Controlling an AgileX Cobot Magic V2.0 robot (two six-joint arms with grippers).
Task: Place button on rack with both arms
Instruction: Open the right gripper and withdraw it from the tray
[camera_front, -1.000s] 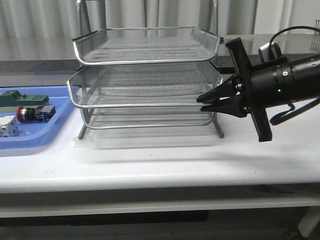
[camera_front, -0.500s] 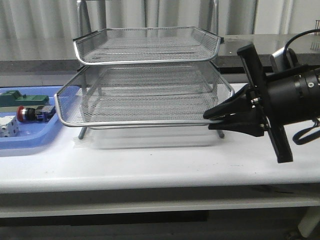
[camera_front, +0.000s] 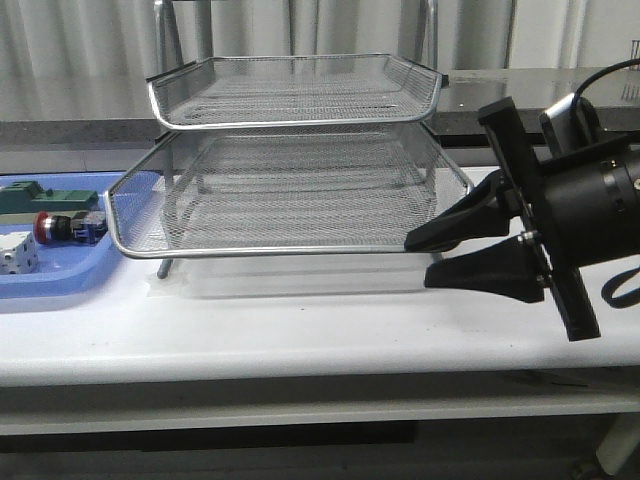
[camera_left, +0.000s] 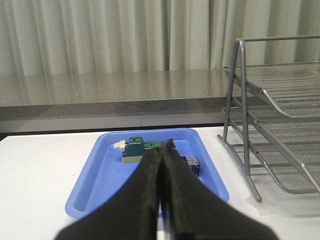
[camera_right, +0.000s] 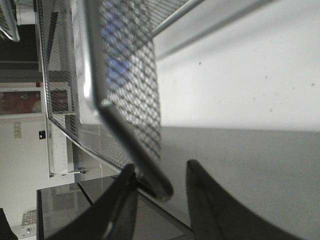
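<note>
Silver wire-mesh rack stands on the white bench; its middle tier is slid forward, well past the top tier's front rim. Right pincer sits at that tier's front right corner, fingers spread. In the right wrist view the rim corner lies between the two fingers, close to one of them; whether it touches, I cannot tell.

Blue plastic tray lies on the bench just left of the rack. In it: the button lying on its side, red head pointing left, blue-and-black body toward the rack; a green block behind it; a white cube in front of it. The pulled-out tier's left corner overlaps the tray edge in the front view.

Left pincer is seen only in the left wrist view, fingers pressed together, nothing between them, aimed toward the tray from the near side.

No legible writing or brand marks on any item; small marks in the right wrist view's background are too blurred to read.
</note>
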